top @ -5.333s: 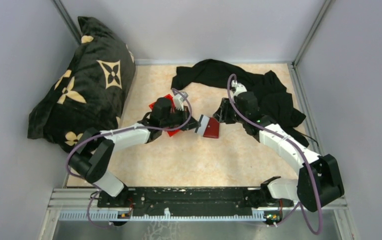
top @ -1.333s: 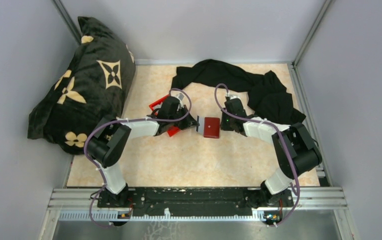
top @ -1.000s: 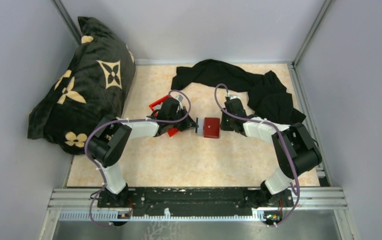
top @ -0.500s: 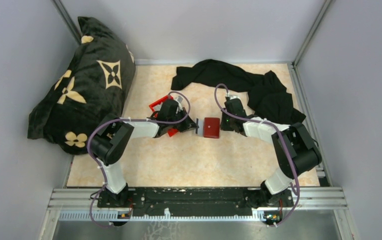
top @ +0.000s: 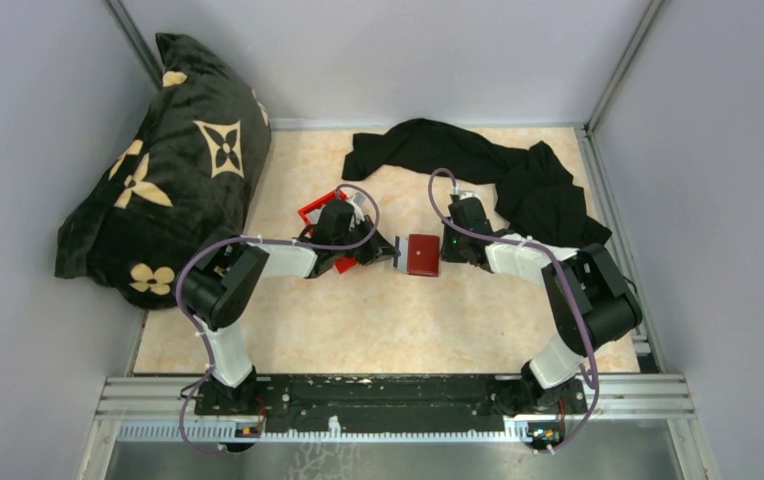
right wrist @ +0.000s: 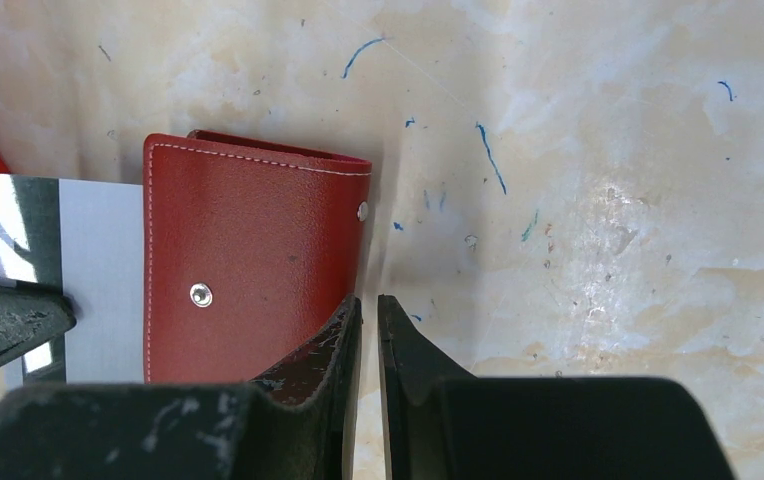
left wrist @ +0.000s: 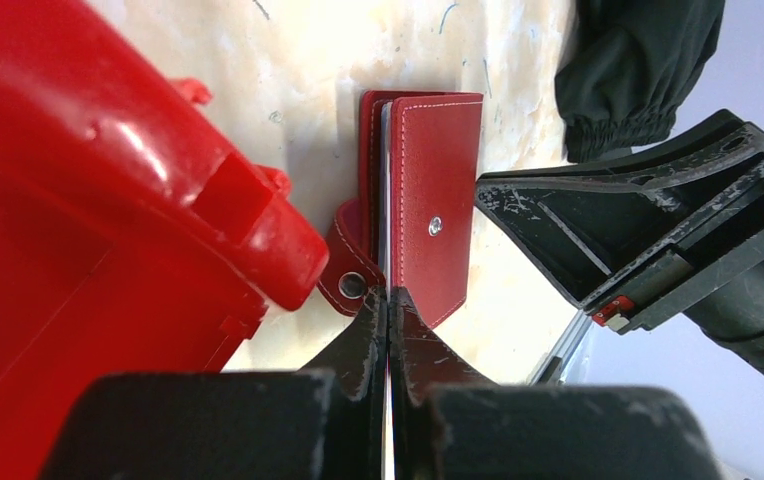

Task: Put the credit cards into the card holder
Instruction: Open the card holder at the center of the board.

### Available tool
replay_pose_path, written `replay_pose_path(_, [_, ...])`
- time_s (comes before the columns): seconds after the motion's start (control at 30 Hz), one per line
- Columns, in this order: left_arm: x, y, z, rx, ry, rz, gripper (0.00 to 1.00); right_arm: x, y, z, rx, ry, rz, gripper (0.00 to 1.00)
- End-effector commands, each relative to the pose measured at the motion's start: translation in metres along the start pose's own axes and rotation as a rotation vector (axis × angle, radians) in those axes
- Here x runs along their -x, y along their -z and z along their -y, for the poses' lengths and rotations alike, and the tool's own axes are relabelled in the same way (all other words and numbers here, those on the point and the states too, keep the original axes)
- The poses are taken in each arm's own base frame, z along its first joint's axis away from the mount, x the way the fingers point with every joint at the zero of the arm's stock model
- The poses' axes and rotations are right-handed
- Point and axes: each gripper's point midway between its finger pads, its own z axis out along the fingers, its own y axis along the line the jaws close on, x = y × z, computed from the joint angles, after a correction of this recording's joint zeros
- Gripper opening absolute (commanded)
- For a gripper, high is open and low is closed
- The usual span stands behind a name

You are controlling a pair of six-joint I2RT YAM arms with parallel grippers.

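One credit card (right wrist: 98, 270), pinched edge-on in the clenched left hand (left wrist: 388, 295), mid-worktop (top: 408, 320). Its short axis points rightward into the card holder (right wrist: 258, 250), already partly under the flap. One right hand (right wrist: 366, 305), jaws narrow at the card holder's right edge; grasp undeterminable. Left of these: red bin (left wrist: 78, 200). Far edge: black cloth (top: 478, 160).

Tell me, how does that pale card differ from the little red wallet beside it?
The credit card is pale grey; the card holder is dark red, stitched, with a metal snap. The card is pinched by the left gripper; the holder lies on the table. Both are small, flat rectangles.
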Motion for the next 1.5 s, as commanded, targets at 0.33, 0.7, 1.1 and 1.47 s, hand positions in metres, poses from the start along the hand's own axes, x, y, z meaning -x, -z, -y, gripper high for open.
replay_pose_path(0.33, [-0.002, -0.002, -0.008, 0.0, 0.004, 0.0, 0.0, 0.005, -0.002, -0.005, 0.018, 0.007, 0.029, 0.12])
replay_pose_path(0.7, [0.002, 0.0, -0.013, 0.041, -0.021, 0.013, 0.0, 0.003, -0.003, -0.005, 0.019, 0.006, 0.024, 0.12])
replay_pose_path(1.1, [-0.002, -0.005, -0.01, 0.008, -0.001, -0.003, 0.0, 0.001, -0.005, -0.006, 0.025, 0.003, 0.017, 0.12])
replay_pose_path(1.47, [-0.002, -0.008, 0.001, -0.035, 0.01, -0.013, 0.0, 0.002, -0.006, -0.007, 0.025, 0.006, 0.016, 0.12])
